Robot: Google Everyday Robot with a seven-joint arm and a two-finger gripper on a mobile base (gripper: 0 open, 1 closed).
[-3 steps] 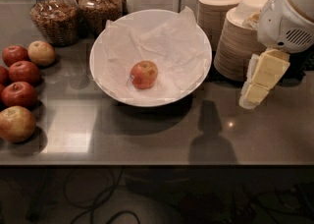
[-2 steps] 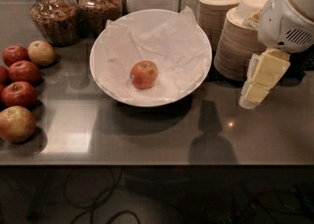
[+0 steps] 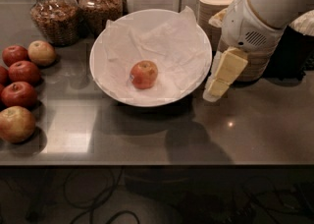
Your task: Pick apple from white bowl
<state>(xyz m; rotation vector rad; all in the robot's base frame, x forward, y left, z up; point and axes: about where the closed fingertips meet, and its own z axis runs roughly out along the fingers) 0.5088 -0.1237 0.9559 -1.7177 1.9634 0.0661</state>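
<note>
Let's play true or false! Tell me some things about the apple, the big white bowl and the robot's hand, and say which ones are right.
1. The apple lies inside the white bowl. True.
2. The gripper is holding the apple. False: it hangs beside the bowl's right rim, apart from the apple.
3. Crumpled white paper lines the bowl. True.
4. The loose apples lie to the right of the bowl. False: they lie on the counter to its left.
5. Two apples sit in the bowl. False: only one does.
6. Glass jars stand behind the bowl, at the back left. True.
</note>
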